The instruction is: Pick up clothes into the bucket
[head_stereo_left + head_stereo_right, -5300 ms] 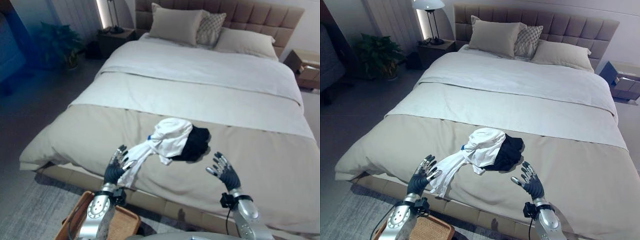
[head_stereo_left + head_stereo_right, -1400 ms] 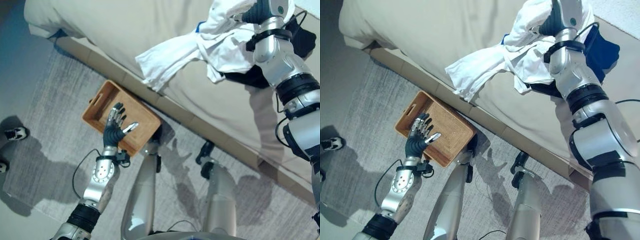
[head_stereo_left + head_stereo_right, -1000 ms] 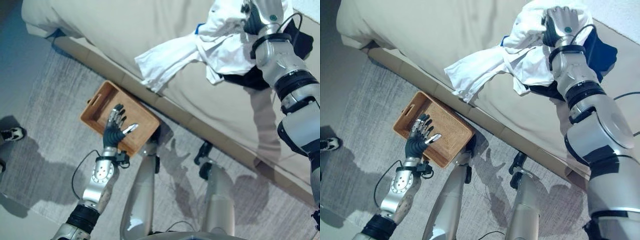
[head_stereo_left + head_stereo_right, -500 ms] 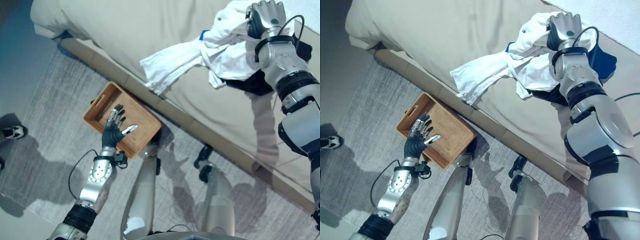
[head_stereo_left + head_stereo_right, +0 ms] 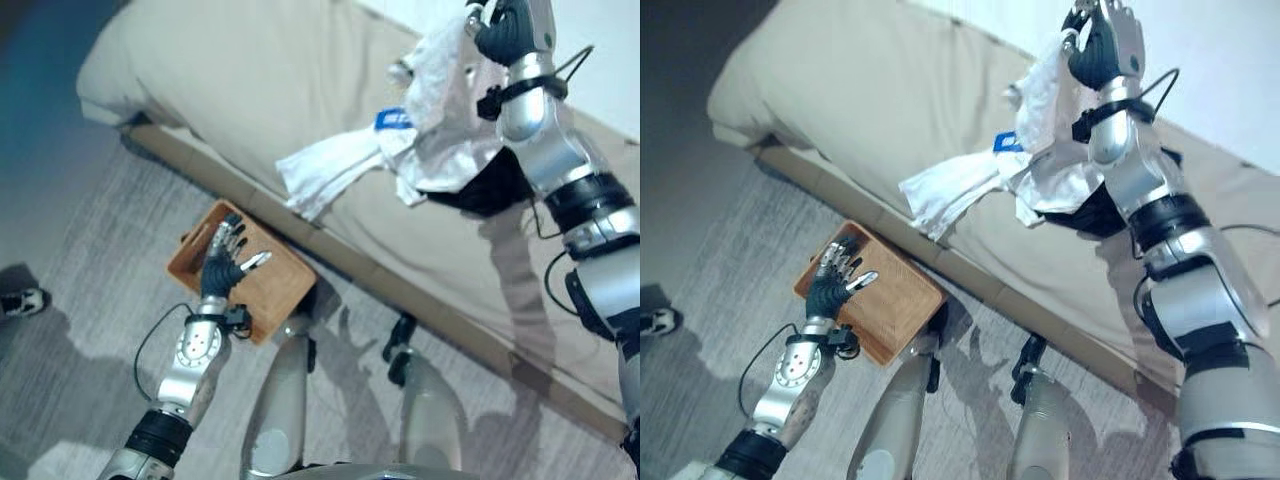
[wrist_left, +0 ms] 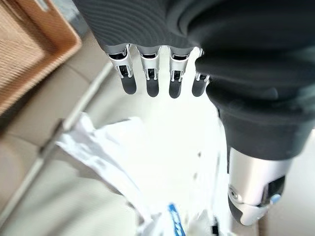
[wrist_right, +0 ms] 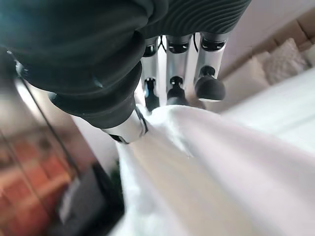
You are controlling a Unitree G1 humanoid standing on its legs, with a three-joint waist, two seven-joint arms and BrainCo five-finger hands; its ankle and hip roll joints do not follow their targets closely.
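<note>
Head stereo pair looking down, wrist cameras close — sharing white garment (image 5: 440, 110)

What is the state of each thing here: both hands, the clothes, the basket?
Right hand: shut on the white garment, raised.
White garment: partly lifted, its tail on the bed.
Dark garment: lying on the bed.
Left hand: open, above the basket.
Basket: on the floor, no clothes visible.

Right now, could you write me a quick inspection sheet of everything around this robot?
Surface: beige bed, grey rug beside it.
Job's things: white shirt lifted at one end, the rest trailing on the bed; dark garment lying under it; wicker basket on the rug.
Clutter: nothing seen.
Hands: right hand with fingers curled on the shirt; left hand open above the basket.
Cables: black ones on both of the robot's forearms.
Surroundings: a shoe at the rug's edge.
</note>
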